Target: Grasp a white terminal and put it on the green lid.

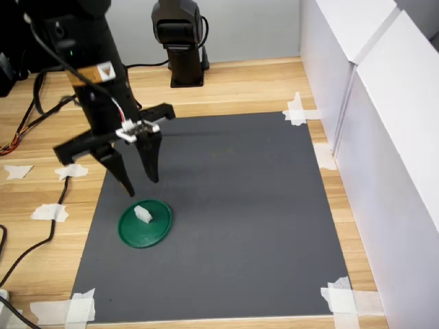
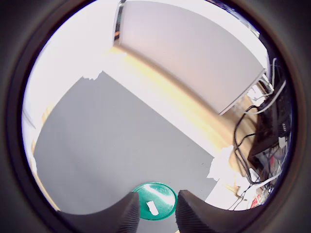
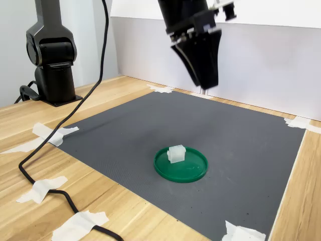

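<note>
**White terminal resting on the green lid, gripper raised above**

The tiny white boxy plastic terminal (image 1: 143,213) (image 3: 176,153) (image 2: 151,208) lies on the flat round dark-green plastic lid (image 1: 155,232) (image 3: 193,172) (image 2: 165,193), a little off its centre. The lid sits on the dark grey rectangular mat (image 1: 240,205) (image 3: 241,145), near the mat's left edge in the first exterior view. White tape strips (image 1: 296,110) fasten the mat's corners to the light wooden table (image 1: 233,82). The black two-fingered gripper (image 1: 139,177) (image 3: 203,78) hangs above the lid, apart from it, fingers parted and holding nothing.
</note>
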Tool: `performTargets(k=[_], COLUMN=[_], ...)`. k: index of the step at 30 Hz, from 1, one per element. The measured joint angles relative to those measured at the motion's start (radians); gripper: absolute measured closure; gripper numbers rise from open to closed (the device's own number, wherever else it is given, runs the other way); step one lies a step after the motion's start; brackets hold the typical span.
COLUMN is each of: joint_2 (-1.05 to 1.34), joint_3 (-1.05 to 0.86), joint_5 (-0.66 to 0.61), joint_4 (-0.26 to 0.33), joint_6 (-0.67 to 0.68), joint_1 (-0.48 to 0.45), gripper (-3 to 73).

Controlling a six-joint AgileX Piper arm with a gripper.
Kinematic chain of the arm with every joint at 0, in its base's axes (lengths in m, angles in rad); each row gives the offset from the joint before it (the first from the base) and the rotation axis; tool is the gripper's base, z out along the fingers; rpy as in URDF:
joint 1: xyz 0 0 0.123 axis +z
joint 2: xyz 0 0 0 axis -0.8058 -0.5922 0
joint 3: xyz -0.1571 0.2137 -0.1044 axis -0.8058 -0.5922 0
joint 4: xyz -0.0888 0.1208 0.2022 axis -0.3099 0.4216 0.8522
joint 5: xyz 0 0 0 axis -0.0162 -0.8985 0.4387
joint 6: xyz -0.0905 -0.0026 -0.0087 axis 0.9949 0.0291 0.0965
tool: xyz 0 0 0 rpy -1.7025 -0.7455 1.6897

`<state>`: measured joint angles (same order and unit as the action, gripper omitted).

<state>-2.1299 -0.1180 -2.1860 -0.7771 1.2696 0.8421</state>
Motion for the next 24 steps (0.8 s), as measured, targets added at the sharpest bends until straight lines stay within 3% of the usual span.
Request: performTargets(k=[9, 24], joint_2=[0.219, 0.758], joint_3=[-0.113, -0.577], joint_5=[0.098, 0.419], joint_4=[-0.030, -0.053], joint_6=[-0.232, -0.526], joint_1=[0.016, 0.016], gripper=[68.0, 71.1])
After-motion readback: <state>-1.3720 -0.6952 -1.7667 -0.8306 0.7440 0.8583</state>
